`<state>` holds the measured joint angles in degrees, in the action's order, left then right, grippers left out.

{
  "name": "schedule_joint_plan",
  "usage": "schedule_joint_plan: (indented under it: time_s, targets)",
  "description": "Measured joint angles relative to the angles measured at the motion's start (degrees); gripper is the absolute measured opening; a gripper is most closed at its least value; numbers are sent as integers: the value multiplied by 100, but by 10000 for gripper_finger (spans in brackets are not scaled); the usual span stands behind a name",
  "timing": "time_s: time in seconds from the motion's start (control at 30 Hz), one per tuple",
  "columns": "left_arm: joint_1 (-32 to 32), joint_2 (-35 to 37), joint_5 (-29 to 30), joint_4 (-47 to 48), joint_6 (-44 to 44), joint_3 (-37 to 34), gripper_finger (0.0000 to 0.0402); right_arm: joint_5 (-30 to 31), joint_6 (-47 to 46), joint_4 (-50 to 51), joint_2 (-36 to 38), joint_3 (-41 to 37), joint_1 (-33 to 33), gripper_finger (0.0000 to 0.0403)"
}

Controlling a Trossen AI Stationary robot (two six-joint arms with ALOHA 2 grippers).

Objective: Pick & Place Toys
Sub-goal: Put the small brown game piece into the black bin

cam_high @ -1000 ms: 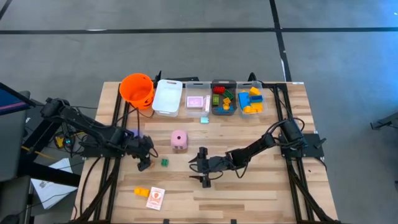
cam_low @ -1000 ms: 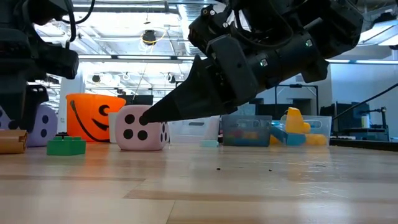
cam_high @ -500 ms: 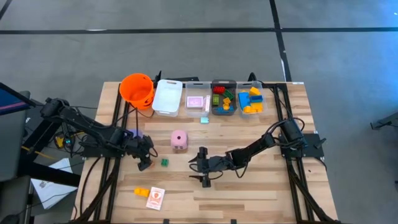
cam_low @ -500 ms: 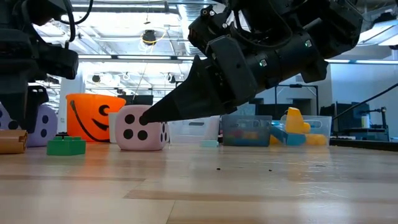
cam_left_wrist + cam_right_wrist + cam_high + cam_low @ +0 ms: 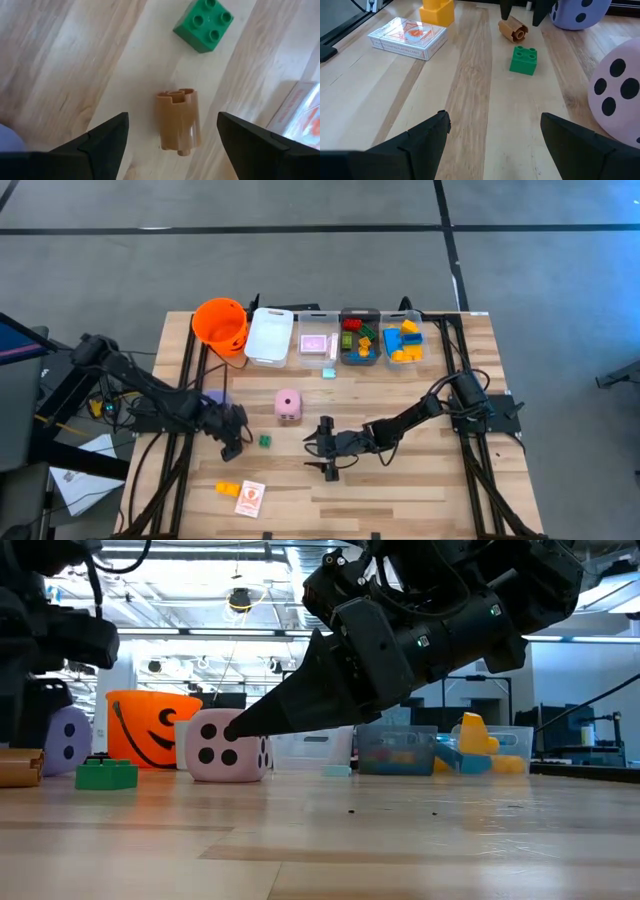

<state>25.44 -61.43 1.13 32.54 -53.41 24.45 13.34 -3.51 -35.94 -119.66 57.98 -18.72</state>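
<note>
Since the earlier view, only the left gripper (image 5: 170,137) had shifted, its spread jaws straddling a tan brick (image 5: 178,120) lying on the counter (image 5: 420,490) beside a green brick (image 5: 204,25). The right gripper (image 5: 492,130) waited mid-counter, jaws apart and empty. Bricks already lay in two of the bins (image 5: 382,338); the pink die (image 5: 288,405), purple die (image 5: 580,12), yellow brick (image 5: 228,489) and card pack (image 5: 249,498) remained out.

We see a pale wooden plank table (image 5: 470,90) with visible grain and a faint sheen. The square green plastic brick (image 5: 204,24) looks smooth and matt, the tan cylindrical plastic piece (image 5: 178,120) slightly glossy. The flat card pack (image 5: 408,37) carries shiny clear wrap. The pink dotted die (image 5: 615,95) looks matt.
</note>
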Motion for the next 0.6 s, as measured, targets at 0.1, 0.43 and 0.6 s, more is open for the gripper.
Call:
schedule_joint_plan:
  time_s: [0.1, 0.43, 0.6]
  targets:
    - [75, -183, 42, 6, -50, 105, 296, 0, 0, -2, 0, 0, 4, 311]
    - [196, -937, 347, 255, -45, 253, 296, 0, -16, 13, -2, 0, 4, 311]
    - [191, -1157, 354, 529, -63, 478, 296, 0, -16, 15, -2, 0, 4, 311]
